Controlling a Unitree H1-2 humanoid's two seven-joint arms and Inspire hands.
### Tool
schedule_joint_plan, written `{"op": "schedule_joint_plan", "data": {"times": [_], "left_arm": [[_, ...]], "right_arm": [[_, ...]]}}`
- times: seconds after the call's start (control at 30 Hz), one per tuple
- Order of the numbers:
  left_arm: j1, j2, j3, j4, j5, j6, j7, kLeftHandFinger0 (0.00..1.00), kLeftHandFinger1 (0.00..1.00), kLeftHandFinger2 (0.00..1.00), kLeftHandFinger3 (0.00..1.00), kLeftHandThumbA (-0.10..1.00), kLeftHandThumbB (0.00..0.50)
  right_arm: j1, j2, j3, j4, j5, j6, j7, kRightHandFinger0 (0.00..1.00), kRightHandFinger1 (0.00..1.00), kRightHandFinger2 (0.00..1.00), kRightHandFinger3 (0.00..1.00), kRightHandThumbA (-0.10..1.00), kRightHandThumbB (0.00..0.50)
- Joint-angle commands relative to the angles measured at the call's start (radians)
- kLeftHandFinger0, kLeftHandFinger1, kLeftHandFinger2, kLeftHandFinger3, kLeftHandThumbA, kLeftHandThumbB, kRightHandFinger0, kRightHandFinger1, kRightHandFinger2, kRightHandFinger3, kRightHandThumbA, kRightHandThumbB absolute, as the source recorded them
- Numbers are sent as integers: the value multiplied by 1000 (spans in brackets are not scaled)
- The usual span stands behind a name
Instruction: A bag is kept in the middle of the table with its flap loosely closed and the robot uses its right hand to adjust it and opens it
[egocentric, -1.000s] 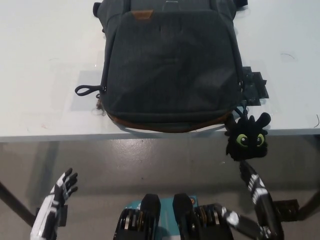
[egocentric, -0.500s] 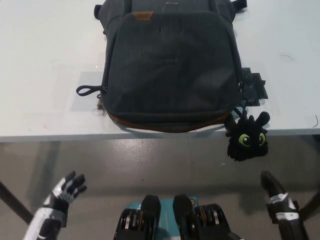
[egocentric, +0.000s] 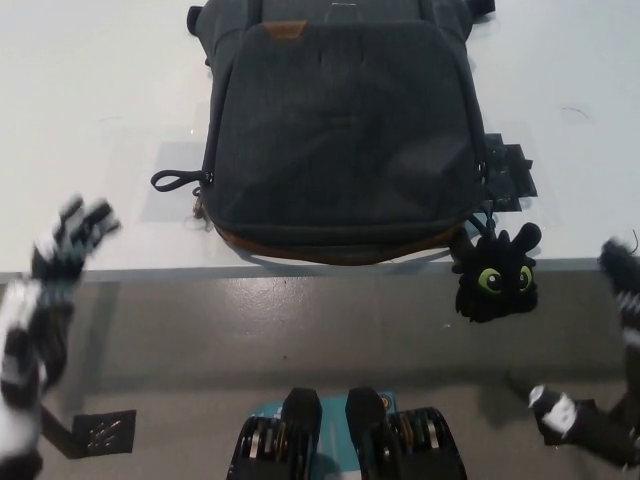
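The dark grey bag (egocentric: 340, 130) lies flat in the middle of the white counter (egocentric: 90, 120), its flap (egocentric: 345, 110) down over the front and its brown-trimmed bottom edge just overhanging the counter's near edge at 6 o'clock. A loop strap (egocentric: 175, 180) trails from its side toward 9 o'clock, and a black buckle piece (egocentric: 508, 172) rests beside it at 3 o'clock. A black plush dragon charm (egocentric: 495, 275) with green eyes dangles off the bag's corner at about 5 o'clock, below the counter edge.

Our left robot hand (egocentric: 70, 240) is raised at 8 o'clock, near the counter edge, fingers spread wide and holding nothing. Our right robot hand (egocentric: 622, 270) shows only as a blur at the frame's 4 o'clock edge, so we cannot tell how its fingers stand.

We judge the reach has barely begun. To do it well, we should bring the right robot hand over the counter clear of the charm, settle on the flap's lower edge, and lift it away toward 12 o'clock without dragging the bag.
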Motion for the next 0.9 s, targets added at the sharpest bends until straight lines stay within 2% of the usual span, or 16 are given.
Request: {"op": "schedule_joint_plan", "data": {"times": [0.0,0.1,0.13,0.2,0.27,0.3,0.33,0.4,0.53,0.57,0.6,0.7,0.73,0.8,0.83,0.87], "left_arm": [[-87,28,24,42,78,58,57,1000,1000,1000,1000,1000,500],[-132,32,21,23,125,142,72,1000,1000,1000,1000,1000,500],[-160,36,11,14,113,169,63,1000,1000,1000,1000,1000,473],[-194,31,5,-4,121,222,69,1000,1000,1000,1000,1000,376],[-214,23,2,-16,131,271,78,1000,1000,1000,1000,1000,351],[-241,23,-4,-15,133,332,81,1000,1000,1000,1000,1000,308],[-251,24,-6,-11,138,350,80,1000,1000,1000,1000,1000,304],[-260,22,-13,-3,153,374,79,1000,1000,1000,1000,1000,245],[-305,25,-28,48,189,446,80,1000,1000,1000,1000,1000,250],[-316,25,-30,69,189,451,79,1000,1000,1000,1000,1000,259],[-335,28,-38,108,191,448,71,1000,1000,1000,1000,1000,223],[-356,28,-51,170,194,439,63,1000,1000,1000,1000,1000,228],[-366,27,-57,191,198,438,63,1000,1000,1000,1000,1000,238],[-364,24,-62,207,179,440,51,1000,1000,1000,1000,1000,220],[-365,24,-68,217,179,445,45,1000,1000,1000,1000,1000,215],[-365,22,-80,221,205,468,55,1000,1000,1000,1000,1000,267]], "right_arm": [[-65,-17,-37,-25,56,57,-10,1000,1000,1000,1000,1000,458],[-116,-23,-53,-1,64,86,-6,1000,1000,1000,1000,1000,472],[-148,-36,-61,17,72,100,0,1000,1000,1000,1000,1000,471],[-187,-48,-74,36,70,131,2,1000,1000,1000,1000,1000,493],[-214,-57,-83,50,66,152,2,1000,1000,1000,1000,1000,495],[-251,-59,-89,51,91,193,1,1000,1000,1000,1000,1000,486],[-265,-61,-93,55,96,202,1,1000,1000,1000,1000,1000,484],[-290,-76,-98,58,106,216,8,1000,1000,1000,1000,1000,430],[-377,-100,-115,24,122,367,12,1000,1000,1000,1000,1000,414],[-398,-104,-115,24,125,387,13,1000,1000,1000,1000,1000,396],[-440,-103,-116,27,125,405,8,1000,1000,1000,1000,1000,324],[-499,-108,-110,47,140,439,18,1000,1000,1000,1000,1000,276],[-524,-112,-110,63,145,455,22,1000,1000,1000,1000,1000,282],[-562,-111,-107,100,158,467,29,1000,1000,1000,1000,1000,290],[-588,-112,-105,125,152,475,30,1000,1000,1000,1000,1000,243],[-628,-114,-102,173,169,476,42,1000,1000,1000,1000,1000,292]]}}
